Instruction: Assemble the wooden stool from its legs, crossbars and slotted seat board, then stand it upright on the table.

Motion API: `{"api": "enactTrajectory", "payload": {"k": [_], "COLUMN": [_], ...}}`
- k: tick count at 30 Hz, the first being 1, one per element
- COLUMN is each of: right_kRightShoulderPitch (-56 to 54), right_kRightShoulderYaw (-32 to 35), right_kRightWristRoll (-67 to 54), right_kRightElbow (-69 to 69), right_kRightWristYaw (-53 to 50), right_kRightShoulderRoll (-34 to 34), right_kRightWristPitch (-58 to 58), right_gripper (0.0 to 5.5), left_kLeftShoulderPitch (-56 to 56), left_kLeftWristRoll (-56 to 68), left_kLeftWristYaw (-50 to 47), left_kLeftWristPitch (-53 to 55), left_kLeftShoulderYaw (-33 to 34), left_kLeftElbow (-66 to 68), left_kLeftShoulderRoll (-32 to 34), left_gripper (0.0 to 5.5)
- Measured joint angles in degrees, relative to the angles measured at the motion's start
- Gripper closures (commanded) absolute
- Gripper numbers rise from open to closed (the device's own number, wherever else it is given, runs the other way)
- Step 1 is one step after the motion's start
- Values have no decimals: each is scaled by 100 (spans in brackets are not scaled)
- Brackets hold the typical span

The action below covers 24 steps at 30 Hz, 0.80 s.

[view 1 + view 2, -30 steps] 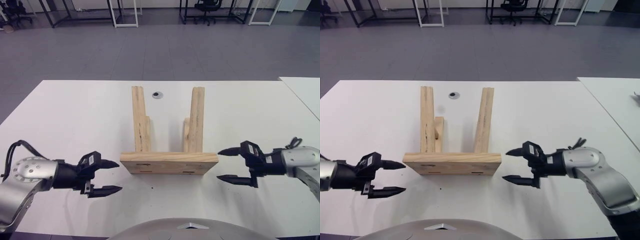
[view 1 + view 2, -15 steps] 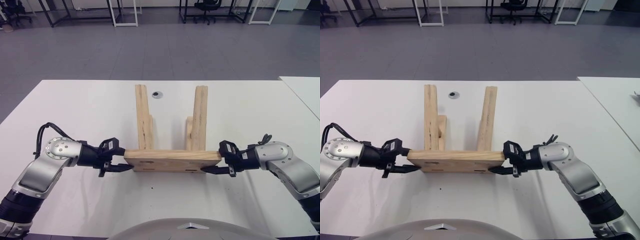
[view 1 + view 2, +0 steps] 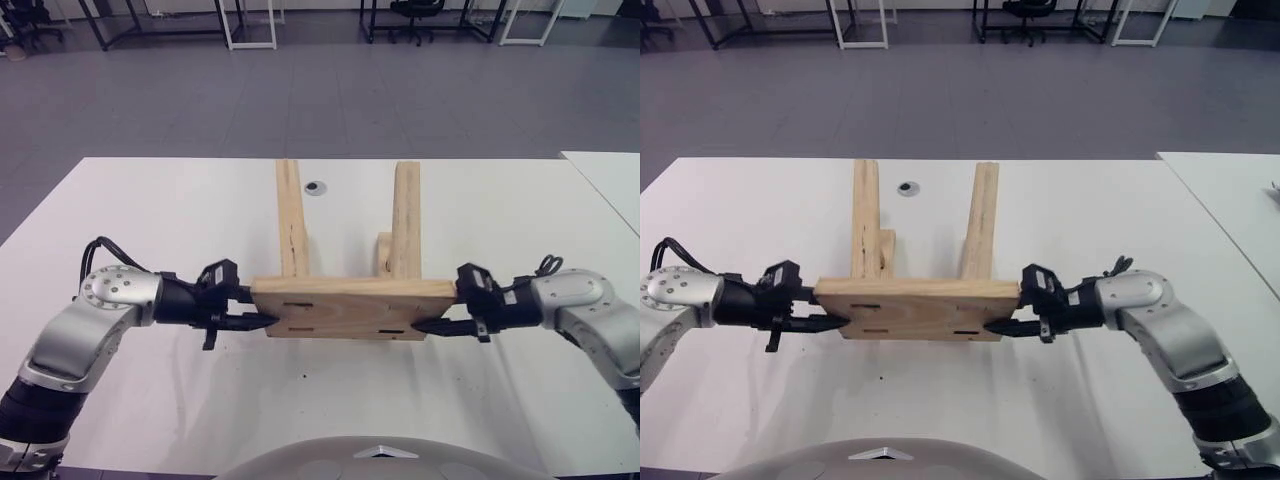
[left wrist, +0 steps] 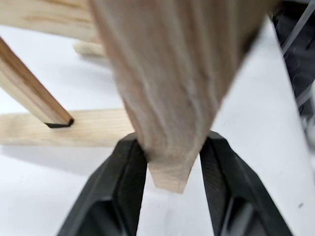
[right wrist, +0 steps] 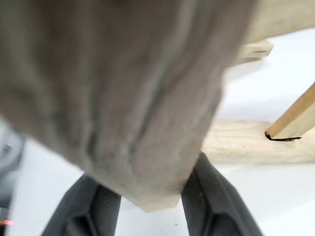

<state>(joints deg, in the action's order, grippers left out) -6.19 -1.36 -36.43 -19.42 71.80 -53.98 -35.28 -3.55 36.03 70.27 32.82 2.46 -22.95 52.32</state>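
The left gripper (image 3: 252,310) and right gripper (image 3: 438,313), wide open a second ago, now pinch the seat (image 3: 350,300) ends at mid-frame; turning it upright can probably start.

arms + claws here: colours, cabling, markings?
The left arm and right arm are silver-grey with rounded joint housings; the left's shows a ring of small screws. Black cables loop out by each. The left claw and right claw are black: two tapered pointed fingers, white label on the body.
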Motion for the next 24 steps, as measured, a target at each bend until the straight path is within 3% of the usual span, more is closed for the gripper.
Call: {"api": "enactTrajectory", "payload": {"k": [5, 9, 13, 16, 22, 24], "right_kRightShoulderPitch": [-665, -1697, -3582, -4929, -5325, -5311], "right_kRightShoulderYaw": [385, -23, -1083, -2674, -4862, -5105], "right_kRightWristRoll": [-2177, -4083, -4535, -5189, -6351, -6821], "right_kRightElbow": [440, 1238, 2476, 3582, 3167, 3152], "right_kRightWristYaw": [272, 314, 109, 135, 651, 670], "right_kRightShoulderRoll": [-786, -1204, -1101, -1082, -1400, -1496], "right_kRightWristPitch": [-1226, -2638, -4071, -5091, -5676, -5682], "right_gripper": [401, 417, 417, 417, 416, 340], "left_kLeftShoulderPitch": [-427, -1128, -2544, -3533, -3830, -3752], "left_kLeftWristRoll": [2523, 4692, 5250, 5836, 6494, 6930], "left_kLeftWristYaw": [-321, -350, -426, -290, 800, 922], "left_kLeftWristPitch": [891, 2171, 3630, 4922, 5848, 5892], "left_kLeftShoulderYaw": [337, 213, -465, -1609, -3544, -3879], "left_kLeftElbow": [336, 1065, 2256, 3257, 2839, 2813], "left_kLeftShoulderRoll": [438, 1102, 1348, 1662, 2684, 2797], "left_gripper": [403, 416, 416, 416, 415, 344]}}
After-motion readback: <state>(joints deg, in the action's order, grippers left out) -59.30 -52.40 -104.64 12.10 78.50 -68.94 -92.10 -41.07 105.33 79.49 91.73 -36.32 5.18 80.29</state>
